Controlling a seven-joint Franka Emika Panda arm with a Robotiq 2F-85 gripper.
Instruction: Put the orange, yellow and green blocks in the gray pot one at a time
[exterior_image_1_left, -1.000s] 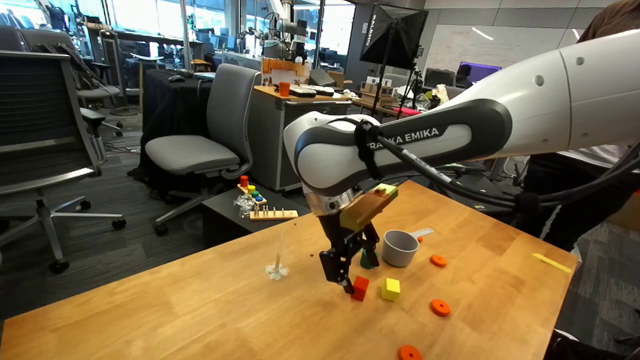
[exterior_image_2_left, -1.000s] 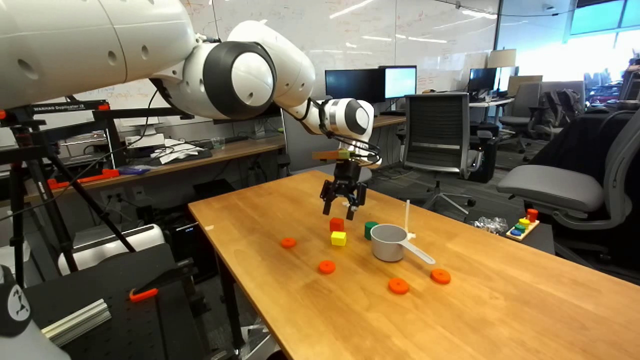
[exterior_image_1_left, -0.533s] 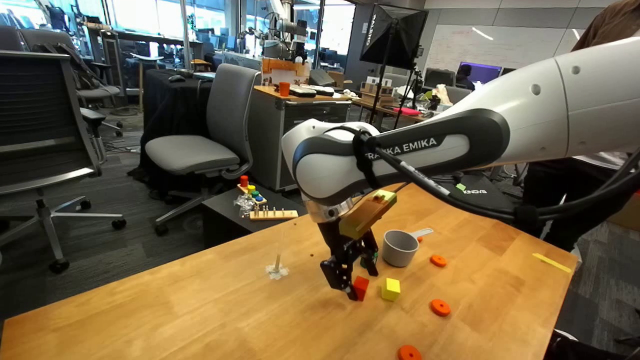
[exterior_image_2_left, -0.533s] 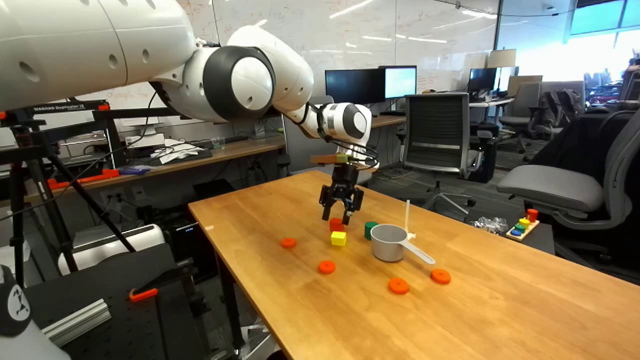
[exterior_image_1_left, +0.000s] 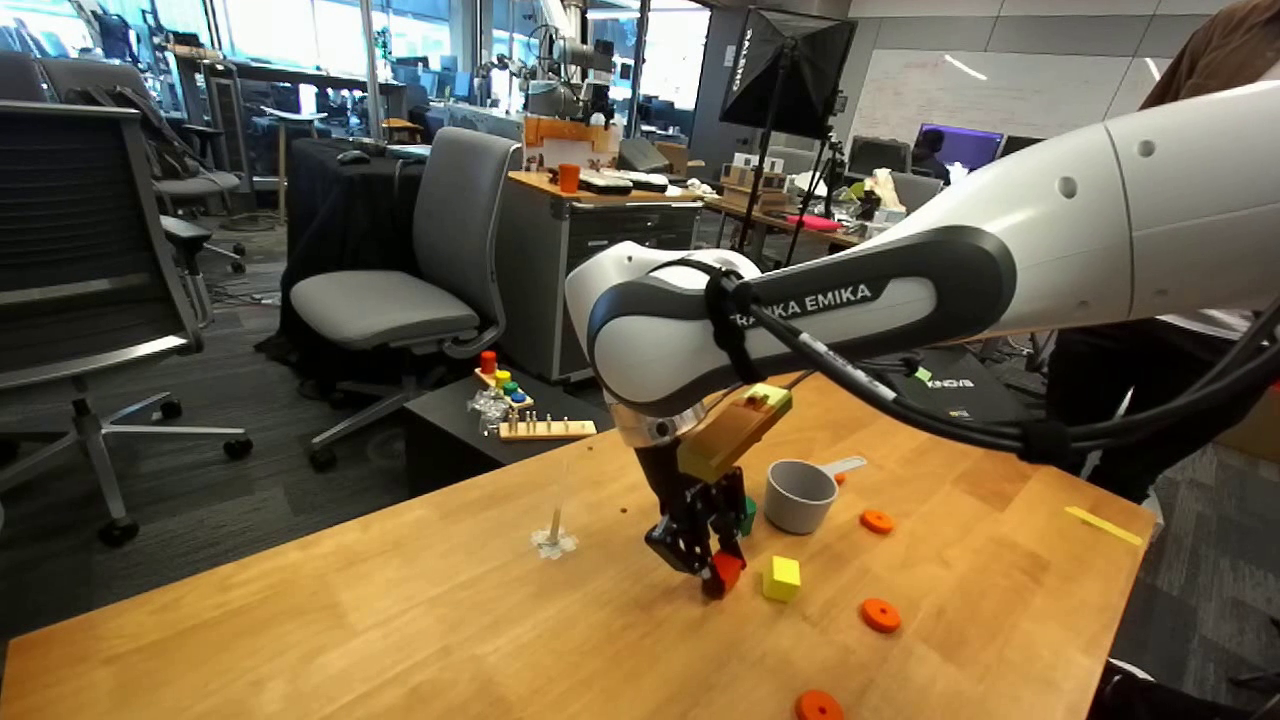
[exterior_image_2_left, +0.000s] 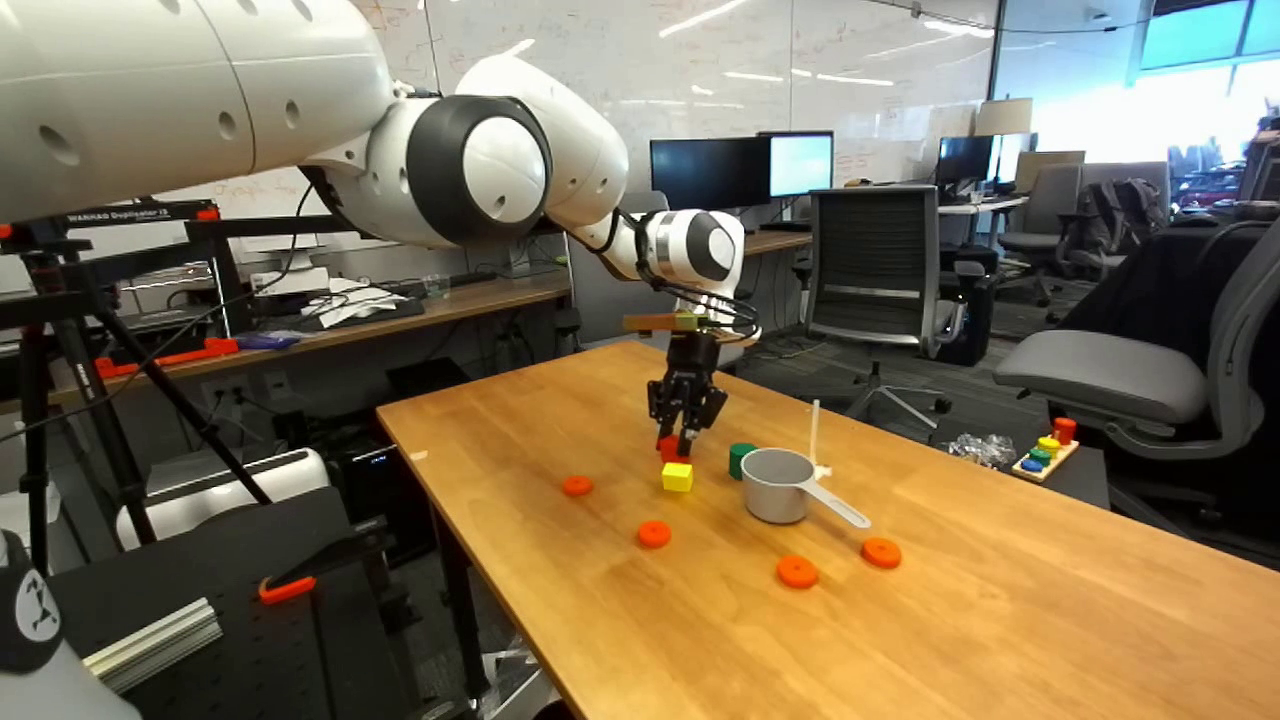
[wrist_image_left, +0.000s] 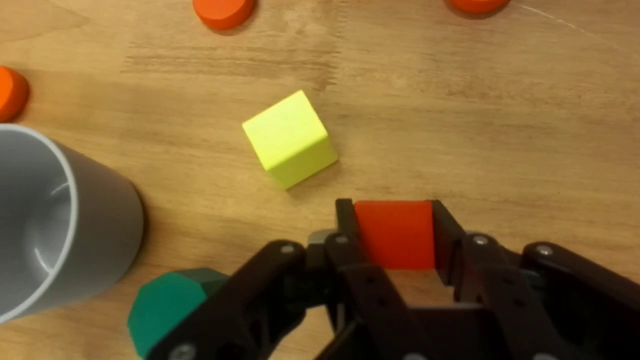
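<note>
Closest to me, at the bottom edge of the frame in an exterior view, an orange disc (exterior_image_1_left: 820, 705) lies on the wooden counter (exterior_image_1_left: 400, 640), cut off by the edge. Another orange disc (exterior_image_1_left: 881, 615) lies higher, to the right. Past that, just right of the lower middle, the yellow block (exterior_image_1_left: 781, 579) sits on the counter. A little to its left, the end effector (wrist_image_left: 393, 220) points down with the red-orange block (wrist_image_left: 395, 237) caught in its grip; in the wrist view the two fingers (wrist_image_left: 346, 220) press against opposite sides of it, drawn in to the block's own width. I can't make out whether the block's underside touches the counter. Farther on stands the green block (exterior_image_1_left: 749, 514), partly hidden behind the end effector, and to its right the gray pot (exterior_image_1_left: 797, 510), upright, with its pale handle (exterior_image_1_left: 845, 465) toward the upper right. A third orange disc (exterior_image_1_left: 877, 521) lies to the right of the pot, and a fourth disc (exterior_image_1_left: 840, 479) peeks out just below the handle. Over to the left a thin rod (exterior_image_1_left: 556, 526) rises from a patch of tape (exterior_image_1_left: 553, 543). The white arm (exterior_image_1_left: 1070, 250) spans from the right edge down to the end effector. Beyond the counter a gray chair (exterior_image_1_left: 460, 210) stands left of centre, with a black softbox lamp (exterior_image_1_left: 770, 75) and, in the upper right, a whiteboard (exterior_image_1_left: 1000, 100) behind.
</note>
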